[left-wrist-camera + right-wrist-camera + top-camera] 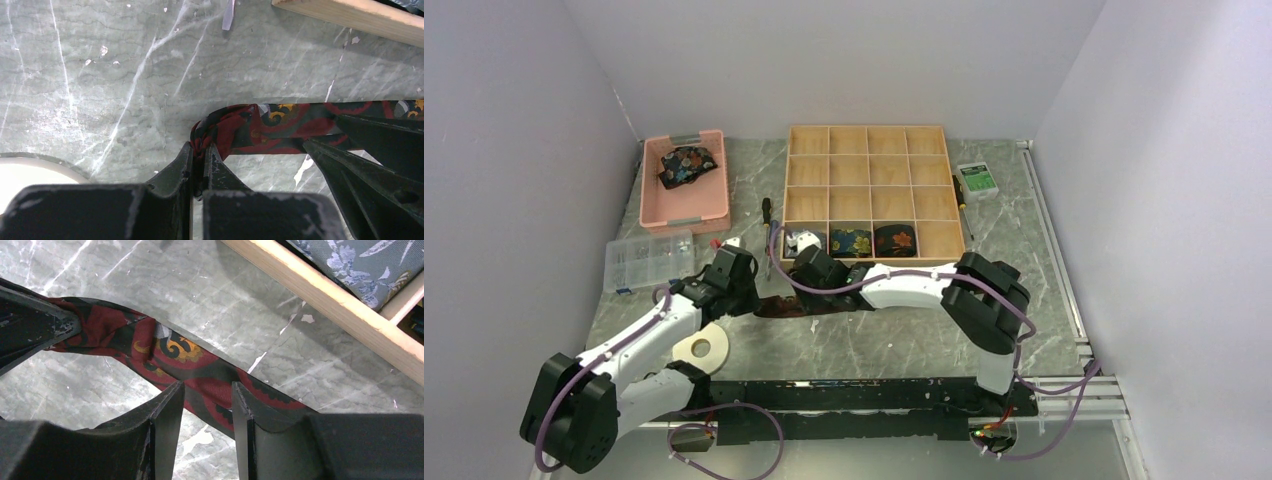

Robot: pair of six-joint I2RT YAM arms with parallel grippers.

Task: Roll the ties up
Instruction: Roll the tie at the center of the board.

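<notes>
A dark red and black patterned tie (816, 304) lies stretched on the marble table between both arms. My left gripper (201, 146) is shut on its bunched left end (220, 127). My right gripper (207, 385) hovers open just over the tie's band (165, 352), both fingertips above it and not pinching it. Three rolled ties sit in the front row of the wooden grid box (944, 190): a grey one (802, 241), a blue one (851, 241) and a dark red one (894, 240). Another tie (686, 165) lies in the pink tray (684, 215).
A clear plastic parts box (646, 260) stands left of my left arm, and a white tape roll (701, 348) lies beside that arm. A screwdriver (767, 212) lies between tray and wooden box. A small green-and-white box (976, 179) sits at the back right.
</notes>
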